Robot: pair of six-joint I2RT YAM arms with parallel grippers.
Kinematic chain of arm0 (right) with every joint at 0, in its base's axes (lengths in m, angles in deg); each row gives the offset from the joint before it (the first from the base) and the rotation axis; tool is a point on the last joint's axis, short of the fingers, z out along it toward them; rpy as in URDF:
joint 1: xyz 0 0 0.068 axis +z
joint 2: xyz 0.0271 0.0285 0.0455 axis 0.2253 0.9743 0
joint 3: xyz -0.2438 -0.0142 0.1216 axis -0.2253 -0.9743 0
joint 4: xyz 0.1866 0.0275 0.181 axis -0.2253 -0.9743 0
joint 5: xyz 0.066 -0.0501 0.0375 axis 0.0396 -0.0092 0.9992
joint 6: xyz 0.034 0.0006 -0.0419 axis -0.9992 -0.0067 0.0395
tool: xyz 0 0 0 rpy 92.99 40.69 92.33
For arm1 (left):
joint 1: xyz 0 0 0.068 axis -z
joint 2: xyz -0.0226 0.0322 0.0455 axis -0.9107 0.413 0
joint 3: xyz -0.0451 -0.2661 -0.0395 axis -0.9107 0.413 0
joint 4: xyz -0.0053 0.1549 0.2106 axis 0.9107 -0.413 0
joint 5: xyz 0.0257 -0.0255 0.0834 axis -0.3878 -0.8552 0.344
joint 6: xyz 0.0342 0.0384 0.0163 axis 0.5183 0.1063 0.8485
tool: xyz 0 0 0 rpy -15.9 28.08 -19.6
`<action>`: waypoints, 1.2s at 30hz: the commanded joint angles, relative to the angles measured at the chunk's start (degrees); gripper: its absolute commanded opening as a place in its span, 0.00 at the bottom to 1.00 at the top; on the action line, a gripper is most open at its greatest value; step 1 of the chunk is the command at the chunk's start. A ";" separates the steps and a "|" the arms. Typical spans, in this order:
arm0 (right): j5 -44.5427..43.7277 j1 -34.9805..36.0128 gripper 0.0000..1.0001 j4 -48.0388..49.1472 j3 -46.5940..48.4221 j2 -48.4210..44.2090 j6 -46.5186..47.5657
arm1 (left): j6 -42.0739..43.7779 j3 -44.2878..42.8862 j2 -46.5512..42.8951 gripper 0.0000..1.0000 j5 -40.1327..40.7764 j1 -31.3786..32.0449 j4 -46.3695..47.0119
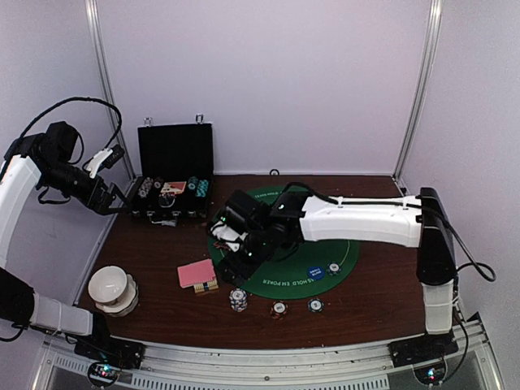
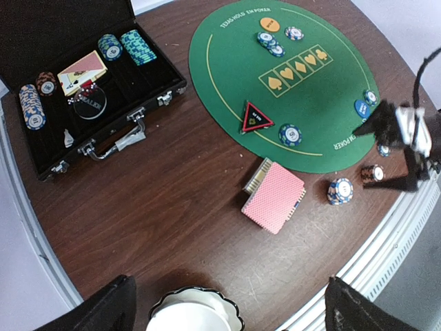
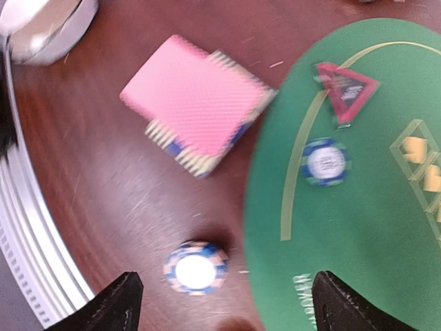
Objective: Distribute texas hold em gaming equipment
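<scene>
The left fingers [image 2: 110, 307], dark and blunt, stand wide apart and hold nothing, high over the brown wood-grain surface [image 2: 172, 207]. The right fingers [image 3: 120, 303] are spread wide too, gripping nothing. A stripe-edged chip stack [image 3: 196, 267] sits on the wood below them. Pink-backed cards [image 3: 196, 96], finely cross-hatched, lie on a patterned box [image 3: 186, 155] just beside the round green felt mat [image 3: 358, 234]. The mat carries the red triangle marker [image 3: 346, 86] and a white-centred chip [image 3: 326, 163]. The left wrist view and the top external view both show the open black case [image 2: 41, 27] with teal chip rows [image 2: 138, 47] in its slots.
</scene>
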 commanded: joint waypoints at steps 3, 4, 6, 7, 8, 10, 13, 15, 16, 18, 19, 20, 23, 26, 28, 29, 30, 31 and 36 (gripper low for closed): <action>0.00 5.04 0.92 -1.61 0.00 5.00 -0.49 | 0.91 -0.96 -1.02 0.98 -0.84 -0.29 0.31; -0.34 5.26 0.92 -1.98 0.25 5.73 -0.28 | 0.86 -0.97 -1.10 0.98 -0.82 -0.29 0.28; -0.65 5.34 0.93 -2.29 0.54 6.80 -0.03 | 0.90 -0.88 -1.21 0.98 -0.71 -0.29 0.23; -0.86 5.34 0.94 -2.43 0.64 7.29 0.14 | 0.91 -0.88 -1.30 0.98 -0.65 -0.29 0.26; -0.85 5.34 0.94 -2.59 0.85 7.71 0.38 | 0.99 -0.94 -1.34 0.98 -0.62 -0.29 0.23; -0.55 5.39 0.93 -2.75 1.09 8.45 0.67 | 1.09 -0.97 -1.41 0.98 -0.56 -0.29 0.24; 0.27 5.38 0.92 -2.79 1.48 9.42 0.99 | 1.09 -0.98 -1.48 0.97 -0.68 -0.29 0.23; 0.57 5.35 0.90 -2.88 1.90 10.12 1.08 | 1.05 -0.97 -1.50 0.97 -0.75 -0.29 0.23; 0.70 5.27 0.89 -2.94 2.10 10.45 1.08 | 1.09 -0.97 -1.41 0.98 -0.71 -0.29 0.25; 0.58 5.25 0.87 -3.42 2.64 11.11 1.16 | 1.09 -0.97 -1.47 0.98 -0.63 -0.31 0.25; 0.54 5.26 0.86 -3.69 2.97 11.39 1.07 | 1.05 -0.97 -1.52 0.98 -0.57 -0.30 0.22; 0.60 5.20 0.84 -3.71 3.11 11.67 1.00 | 1.05 -0.97 -1.51 0.98 -0.53 -0.29 0.24; 1.14 5.10 0.82 -3.54 3.17 11.92 0.78 | 1.18 -1.13 -1.38 0.98 -0.58 -0.29 0.20; 1.26 5.04 0.79 -3.39 3.05 11.85 0.53 | 1.15 -1.23 -1.36 0.98 -0.60 -0.29 0.19; 1.29 4.99 0.76 -3.28 2.95 11.71 0.42 | 1.18 -1.22 -1.34 0.98 -0.54 -0.29 0.22; 1.28 4.93 0.75 -3.28 2.95 11.74 0.38 | 1.17 -1.19 -1.31 0.98 -0.46 -0.29 0.15; 1.19 4.90 0.74 -3.27 2.95 11.73 0.32 | 1.18 -1.20 -1.34 0.98 -0.44 -0.29 0.20; 1.18 4.88 0.72 -3.28 2.95 11.70 0.27 | 1.06 -1.16 -1.32 0.98 -0.52 -0.29 0.19; 1.18 4.67 0.64 -3.17 2.86 11.40 0.18 | 1.09 -1.14 -1.40 0.98 -0.56 -0.29 0.15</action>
